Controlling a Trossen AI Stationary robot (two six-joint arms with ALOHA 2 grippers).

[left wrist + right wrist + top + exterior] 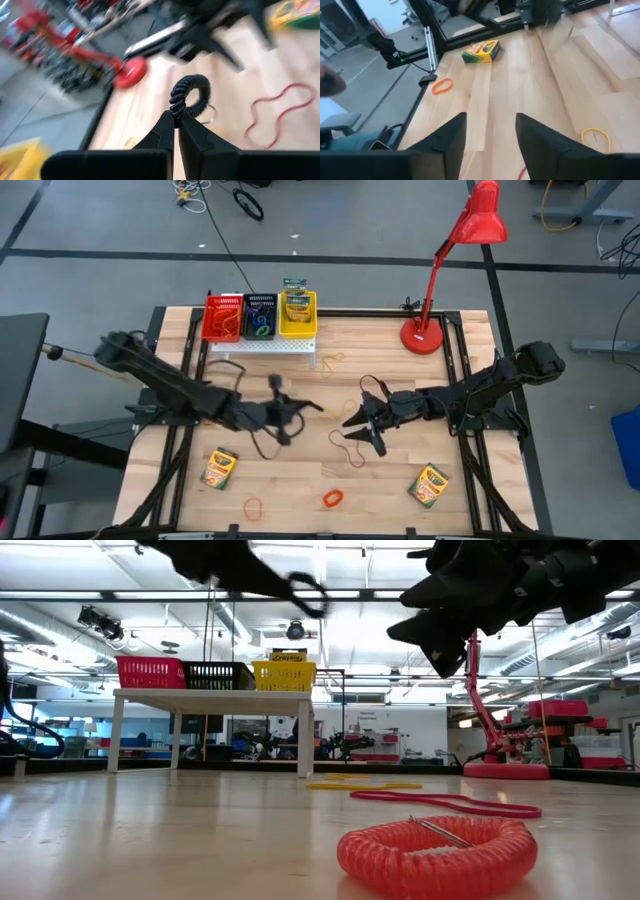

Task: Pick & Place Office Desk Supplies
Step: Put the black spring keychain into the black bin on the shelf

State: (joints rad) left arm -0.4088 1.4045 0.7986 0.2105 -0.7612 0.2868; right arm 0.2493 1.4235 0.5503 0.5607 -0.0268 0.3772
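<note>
Left gripper [176,122] pinches black coiled elastic loop [190,95], raised (mid-carry) in front of white stand [262,346]. Right gripper [490,132] nearby, fingers apart, empty. Next: carry to black bin [261,318], release.

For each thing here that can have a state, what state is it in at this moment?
Left claw: shut on the black coiled loop, held above the table.
Right claw: open, empty.
Red desk lamp: upright.
Yellow basket: holds a crayon box.
Orange coiled loop: lying flat.
</note>
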